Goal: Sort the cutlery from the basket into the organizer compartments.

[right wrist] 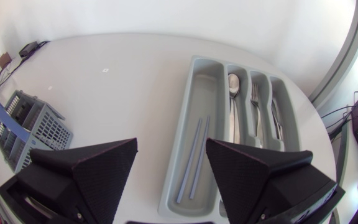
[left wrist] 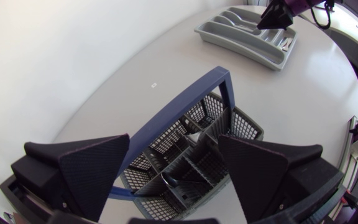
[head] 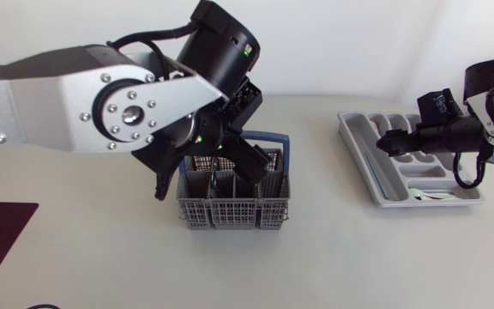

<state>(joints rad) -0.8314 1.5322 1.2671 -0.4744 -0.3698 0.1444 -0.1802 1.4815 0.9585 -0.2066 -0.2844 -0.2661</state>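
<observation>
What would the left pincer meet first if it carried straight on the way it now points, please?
Most likely the basket: the open left pincer points down into its middle compartments, with the blue handle close by one finger. Depth is unclear.

One grey plastic mesh basket with a blue handle (head: 232, 213), one grey plastic organizer tray (right wrist: 207, 81), and in it two pale slender chopsticks (right wrist: 199, 158), one silver metal spoon (right wrist: 234, 84) and one silver metal fork (right wrist: 253, 96) (another piece beside it is unclear).
</observation>
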